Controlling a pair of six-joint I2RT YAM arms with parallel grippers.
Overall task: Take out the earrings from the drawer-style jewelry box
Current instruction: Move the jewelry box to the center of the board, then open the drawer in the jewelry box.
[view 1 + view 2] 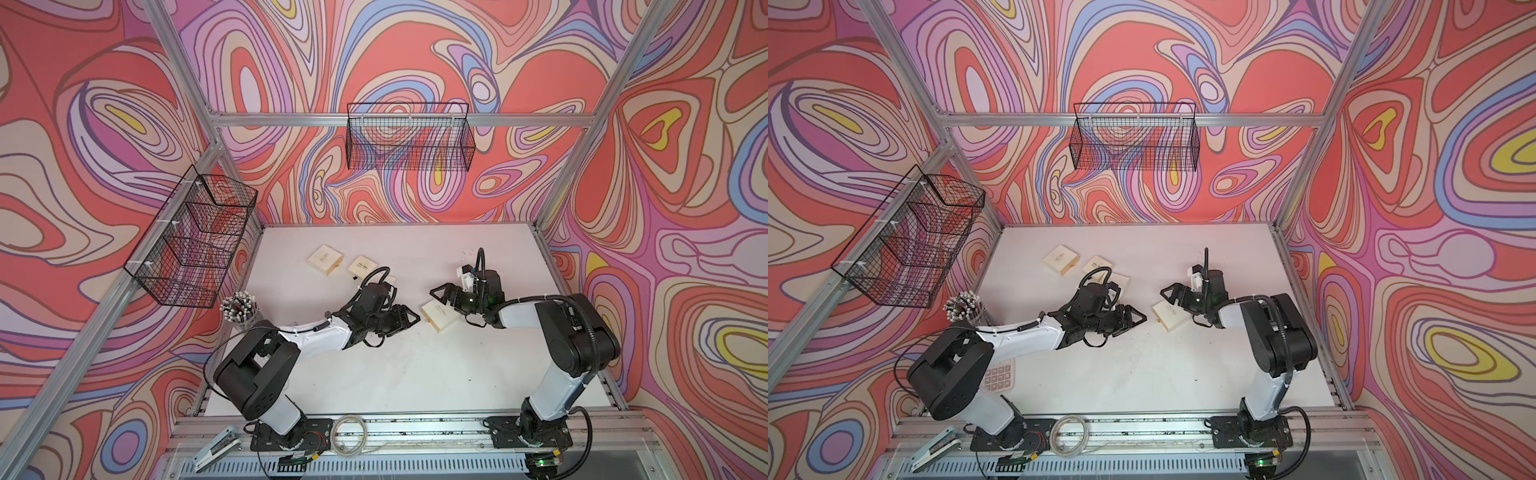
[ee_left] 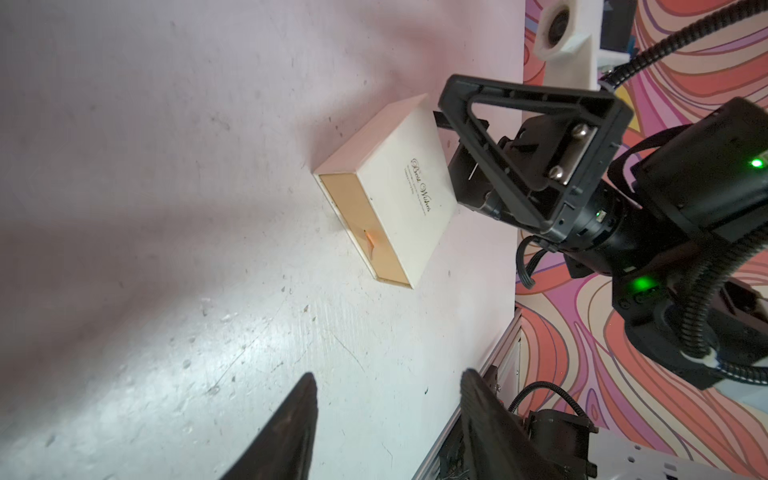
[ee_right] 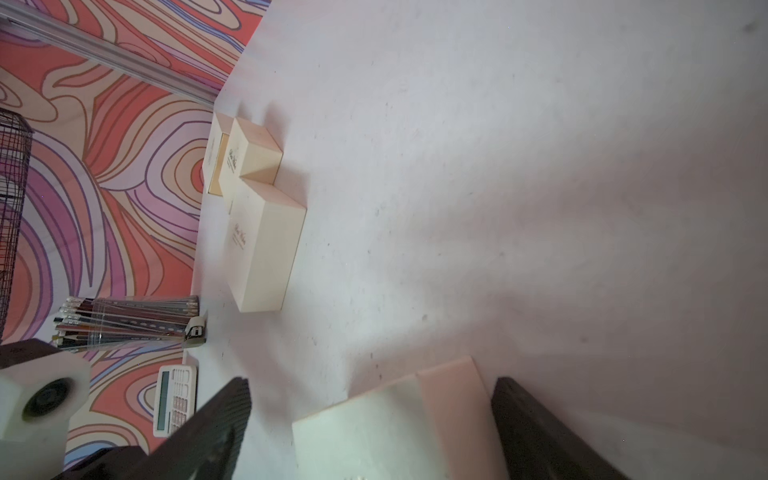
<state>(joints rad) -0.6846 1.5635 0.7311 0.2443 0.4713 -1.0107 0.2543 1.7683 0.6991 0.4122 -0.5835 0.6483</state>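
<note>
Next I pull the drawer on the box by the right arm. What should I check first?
1. Bracing: not ok; the right claw is open, jaws either side of the box, unclamped.
2. The drawer shut, orange pull tab facing the left claw: ok.
3. The left claw open, short of the tab: ok.
4. The table between them free: ok.
5. Sight of the earrings: cannot tell; drawer closed.

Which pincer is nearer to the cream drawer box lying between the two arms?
Right. The right pincer hangs open over the cream rectangular drawer box, one end between its jaws; the left pincer, also open, faces its drawer front across a gap.
</note>
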